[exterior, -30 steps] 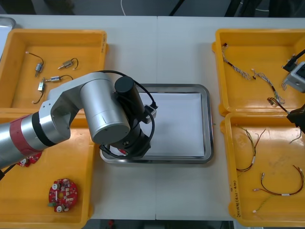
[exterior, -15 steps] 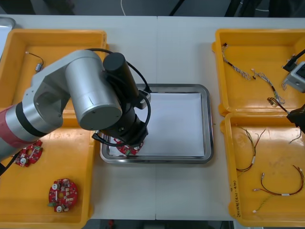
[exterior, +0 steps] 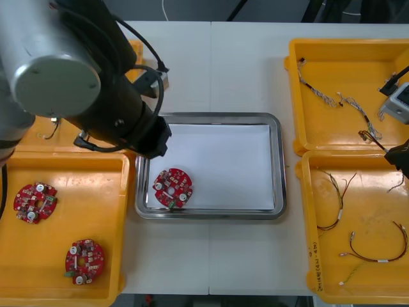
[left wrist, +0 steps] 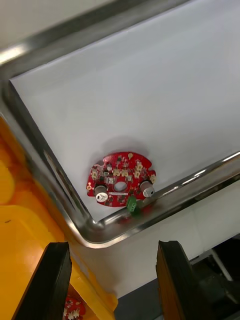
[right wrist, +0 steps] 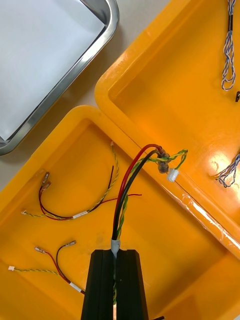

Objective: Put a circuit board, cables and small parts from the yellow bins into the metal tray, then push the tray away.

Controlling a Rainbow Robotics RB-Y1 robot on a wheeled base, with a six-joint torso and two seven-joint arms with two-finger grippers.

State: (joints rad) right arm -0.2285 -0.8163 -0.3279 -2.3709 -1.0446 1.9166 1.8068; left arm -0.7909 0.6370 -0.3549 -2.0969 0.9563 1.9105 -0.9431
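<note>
A round red circuit board (exterior: 173, 188) lies flat in the near left corner of the metal tray (exterior: 279, 166), which is white inside. My left gripper (left wrist: 114, 243) hangs open above the circuit board (left wrist: 120, 178) with nothing between its fingers, over the tray's rim (left wrist: 30, 125). In the front view the left arm (exterior: 77, 70) covers the far left bin. My right gripper (right wrist: 114, 252) is shut on a bundle of red, black and yellow-green cable (right wrist: 131, 185), held over the near right yellow bin (right wrist: 165, 240).
Two more circuit boards (exterior: 35, 202) (exterior: 84, 260) lie in the near left bin. The far right bin (exterior: 300, 128) holds twisted blue and white cables (exterior: 316, 89). Red and yellow cables (exterior: 377, 249) lie in the near right bin, others (right wrist: 75, 212) beside my right fingers.
The left arm has risen and drawn back toward the far left, leaving the circuit board lying in the tray. The right arm has not moved.
</note>
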